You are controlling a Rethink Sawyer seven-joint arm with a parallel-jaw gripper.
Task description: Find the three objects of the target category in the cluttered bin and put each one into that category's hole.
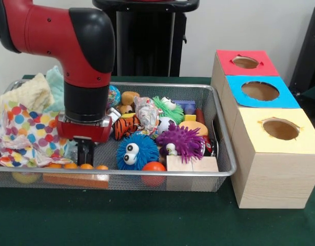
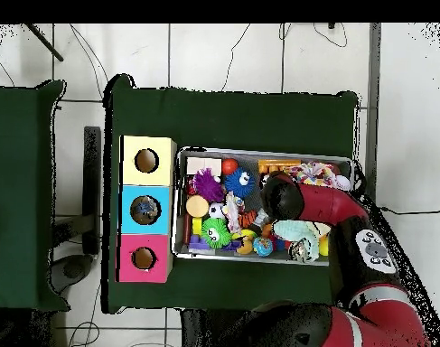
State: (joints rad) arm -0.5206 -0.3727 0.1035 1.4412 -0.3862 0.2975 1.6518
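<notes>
A wire mesh bin (image 1: pixel 162 85) holds a jumble of toys. Among them are a blue fuzzy ball with eyes (image 1: pixel 136 151), a purple fuzzy ball (image 1: pixel 185 139), a green fuzzy ball (image 1: pixel 165 109), a tiger toy (image 1: pixel 125 126), a small soccer ball (image 1: pixel 165 124) and an orange ball (image 1: pixel 154 167). My gripper (image 1: pixel 85 152) reaches low into the bin's left part, just left of the blue fuzzy ball and beside a polka-dot cloth (image 1: pixel 25 134). From overhead the arm (image 2: pixel 300 203) hides the gripper. Three wooden boxes stand beside the bin, with red (image 1: pixel 227 59), blue (image 1: pixel 238 82) and yellow (image 1: pixel 250 137) holed tops.
Yellow and mint cloths (image 1: pixel 25 95) pile up at the bin's left end. A wooden block (image 1: pixel 191 164) and a row of orange beads (image 1: pixel 78 166) lie against the near wall. From overhead the boxes (image 2: pixel 124 210) line the bin's (image 2: pixel 259 151) left side on green felt.
</notes>
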